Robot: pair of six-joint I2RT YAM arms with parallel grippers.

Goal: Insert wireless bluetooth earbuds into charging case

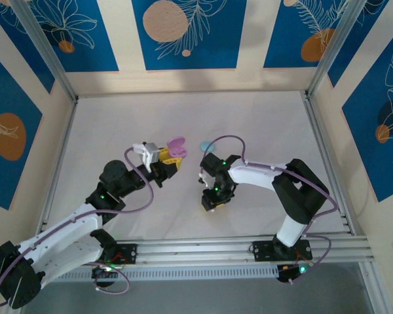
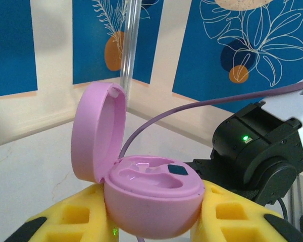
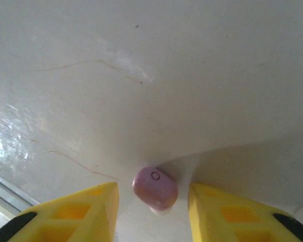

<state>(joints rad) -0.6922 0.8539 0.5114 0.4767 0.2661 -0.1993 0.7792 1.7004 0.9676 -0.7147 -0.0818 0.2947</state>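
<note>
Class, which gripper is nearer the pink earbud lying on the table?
Right. The right gripper straddles the pink earbud, fingers either side; the left gripper sits apart, holding the open pink case.

Bright, even light w/ soft shadows; glare on table (image 3: 5, 143).

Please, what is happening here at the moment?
The left gripper holds a pink charging case with its lid up, and the sockets look empty. The right gripper hangs over the table, jaws open on either side of a pink earbud lying there. The bud is not yet gripped.
</note>
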